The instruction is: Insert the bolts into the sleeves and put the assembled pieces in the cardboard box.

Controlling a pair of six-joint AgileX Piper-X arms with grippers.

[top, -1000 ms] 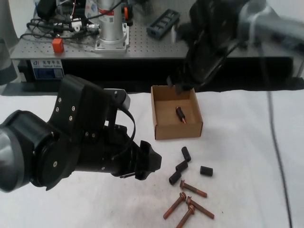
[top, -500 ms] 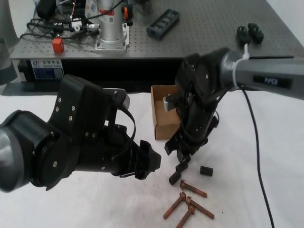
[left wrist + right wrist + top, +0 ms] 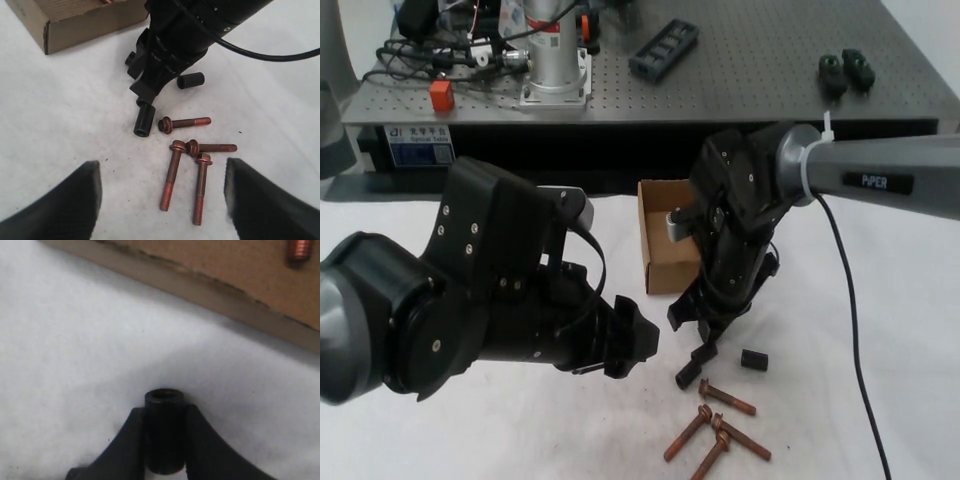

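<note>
right gripper (image 3: 164, 411) is pinching a black sleeve (image 3: 164, 437), one finger pressing on each side. the sleeve's open end is pointing toward the cardboard box (image 3: 235, 275). cannot tell if the sleeve is lifted or resting on the white cover (image 3: 840, 330). in the high view the right arm is coming in from the right and its gripper is hanging low, just in front of the box's near wall. a copper bolt tip (image 3: 300, 249) is showing inside the box.

left gripper (image 3: 162, 167) is standing spread wide with nothing between its fingers, looking over the loose parts. in the high view the left arm is sitting at the near left, its gripper just left of the parts.

four loose bolts (image 3: 170, 175) are lying on the cover in front of the right gripper. two are lying side by side, a third is crossing near their heads, and the fourth is lying apart, closer to the right gripper. a second sleeve (image 3: 144, 120) is lying just beside that fourth bolt's head, close under the right gripper. a third sleeve (image 3: 190, 80) is lying on its side, apart from the bolts and just beside the right gripper.
</note>
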